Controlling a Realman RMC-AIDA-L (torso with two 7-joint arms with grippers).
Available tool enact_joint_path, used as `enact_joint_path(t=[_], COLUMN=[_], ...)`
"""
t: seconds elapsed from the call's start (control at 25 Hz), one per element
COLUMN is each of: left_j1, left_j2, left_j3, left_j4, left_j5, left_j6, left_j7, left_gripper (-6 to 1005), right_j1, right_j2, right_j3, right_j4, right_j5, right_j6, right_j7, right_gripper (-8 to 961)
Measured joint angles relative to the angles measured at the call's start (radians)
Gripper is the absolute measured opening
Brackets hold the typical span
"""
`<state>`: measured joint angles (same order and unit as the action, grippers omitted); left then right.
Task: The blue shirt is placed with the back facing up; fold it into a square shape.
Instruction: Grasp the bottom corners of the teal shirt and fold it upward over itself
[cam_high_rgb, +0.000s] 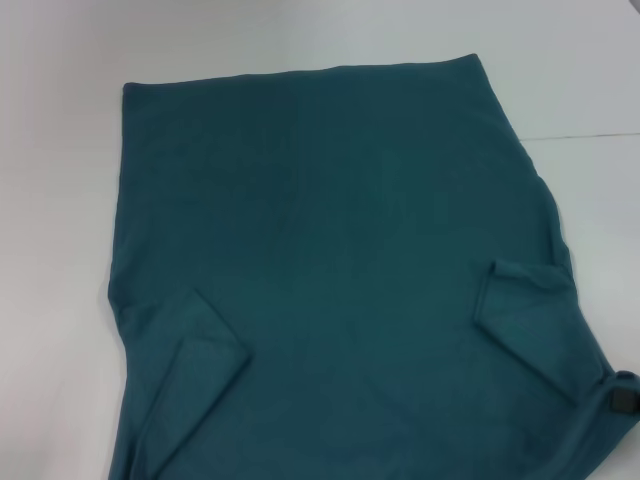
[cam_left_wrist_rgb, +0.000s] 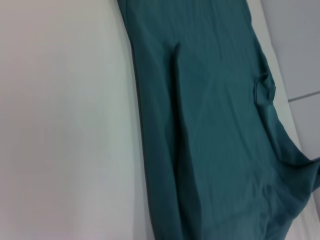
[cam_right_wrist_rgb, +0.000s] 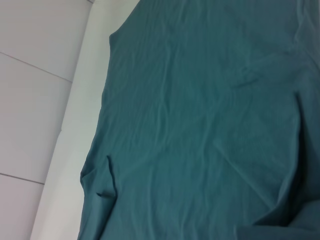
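The blue shirt (cam_high_rgb: 340, 250) lies spread flat on the white table (cam_high_rgb: 60, 200), its straight hem at the far side. Both short sleeves are folded inward onto the body: one sleeve (cam_high_rgb: 200, 350) at the near left, the other sleeve (cam_high_rgb: 530, 315) at the near right. A small black part of my right gripper (cam_high_rgb: 622, 400) shows at the shirt's near right edge, touching the fabric. The left wrist view looks along the shirt (cam_left_wrist_rgb: 215, 130) from its left side, and the right wrist view shows the shirt (cam_right_wrist_rgb: 200, 125) from its right side. My left gripper is out of sight.
Bare white table surrounds the shirt on the left and far sides. A thin seam line (cam_high_rgb: 590, 135) runs across the surface at the far right. Beyond the table edge the right wrist view shows pale floor tiles (cam_right_wrist_rgb: 30, 100).
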<state>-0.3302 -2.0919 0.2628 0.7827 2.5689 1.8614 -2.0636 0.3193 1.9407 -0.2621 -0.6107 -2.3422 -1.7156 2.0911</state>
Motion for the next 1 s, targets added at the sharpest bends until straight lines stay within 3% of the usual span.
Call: enact_joint_path(t=[1.0], left_j1=[-0.029], left_j2=[0.000], left_j3=[0.027], left_j4=[-0.038], left_j5=[0.026], left_j6=[-0.029], left_j7=[-0.017], left_gripper=[678], right_j1=[0.007], right_j2=[0.000], right_j3=[0.001], right_j4=[0.000], right_j5=[0.000], right_j6=[-0.003], right_j7=[0.007], right_gripper=[65])
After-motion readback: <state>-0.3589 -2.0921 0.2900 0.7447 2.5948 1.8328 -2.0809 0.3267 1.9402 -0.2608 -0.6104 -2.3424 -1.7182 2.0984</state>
